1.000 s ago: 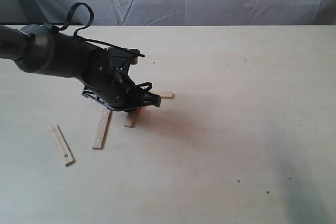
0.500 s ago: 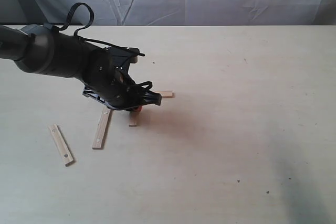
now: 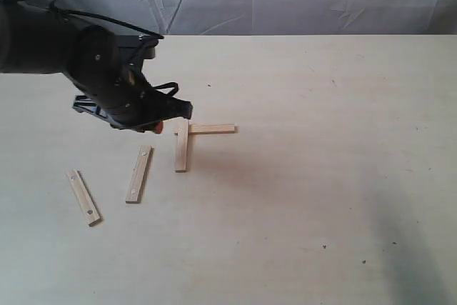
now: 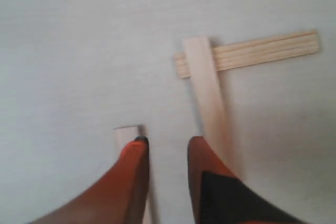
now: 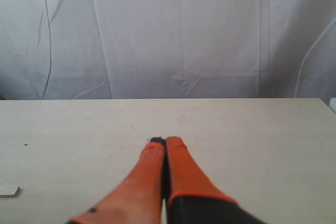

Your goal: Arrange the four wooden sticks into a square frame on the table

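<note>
Left hand [image 4: 167, 142] now back from crossed sticks [image 4: 198, 56]

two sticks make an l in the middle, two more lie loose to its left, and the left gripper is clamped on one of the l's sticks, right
No: the left gripper is open and holds nothing. The left wrist view shows its fingers apart with bare table between them. The rest holds: two sticks make an L, and two more lie loose to its left.

Four wooden sticks [image 3: 212, 128] [image 3: 181, 148] [image 3: 138, 174] [image 3: 83, 197] lie on one table [image 3: 321, 141].
</note>
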Motion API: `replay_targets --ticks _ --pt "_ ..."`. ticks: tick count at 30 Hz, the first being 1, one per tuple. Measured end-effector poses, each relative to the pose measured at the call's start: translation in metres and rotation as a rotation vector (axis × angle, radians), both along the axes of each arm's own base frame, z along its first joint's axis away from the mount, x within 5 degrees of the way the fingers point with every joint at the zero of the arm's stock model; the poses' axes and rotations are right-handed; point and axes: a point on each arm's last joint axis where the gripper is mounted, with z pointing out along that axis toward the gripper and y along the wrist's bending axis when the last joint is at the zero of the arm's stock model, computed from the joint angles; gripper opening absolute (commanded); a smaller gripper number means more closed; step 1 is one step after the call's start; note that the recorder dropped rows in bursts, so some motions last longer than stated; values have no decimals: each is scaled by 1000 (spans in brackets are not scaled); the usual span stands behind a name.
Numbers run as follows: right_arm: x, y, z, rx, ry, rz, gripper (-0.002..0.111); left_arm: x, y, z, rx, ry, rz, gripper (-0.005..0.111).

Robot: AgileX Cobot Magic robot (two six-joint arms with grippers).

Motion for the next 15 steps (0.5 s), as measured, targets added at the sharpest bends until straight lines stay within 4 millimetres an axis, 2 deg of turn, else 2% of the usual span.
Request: replay_targets --ticks 5,12,15 --pt "0 0 -1 3 6 0 0 -16 14 -16 48 88 25 29" --pt "-3 2 0 38 110 11 0 -29 18 -34 39 86 22 52" --pt "1 3 2 41 180 16 0 -29 17 -35 24 67 26 54"
